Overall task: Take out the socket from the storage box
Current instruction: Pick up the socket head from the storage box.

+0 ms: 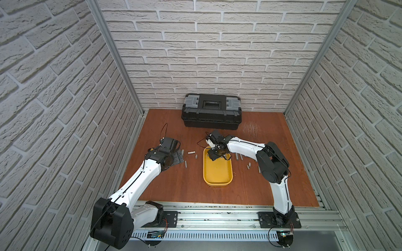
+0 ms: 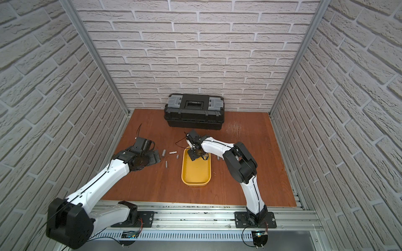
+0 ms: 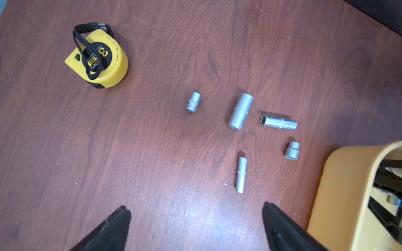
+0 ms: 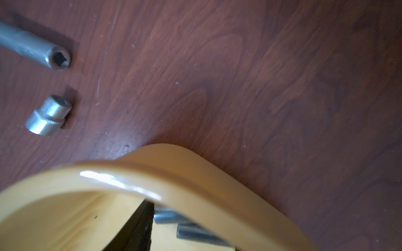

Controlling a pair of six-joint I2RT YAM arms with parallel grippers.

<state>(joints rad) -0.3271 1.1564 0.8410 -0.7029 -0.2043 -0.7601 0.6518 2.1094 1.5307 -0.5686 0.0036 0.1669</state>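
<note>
1. Partly done, by my read: loose sockets (image 1: 191, 152) lie on the desk (image 1: 174, 184) at 9 and 3 o'clock of the storage box (image 1: 218, 184).
2. To do: at least two sockets (image 4: 195, 234) sit in its 12 o'clock end.
3. Right pincer (image 1: 215, 155) is down beside them; grasping or not, can't tell.
4. Left pincer (image 3: 195, 206) is released and empty over the 9 o'clock group.
5. Clutter: toolbox (image 1: 211, 113) at 12, tape measure (image 3: 100, 60) on the desk. The box wall crowds the pick.
</note>
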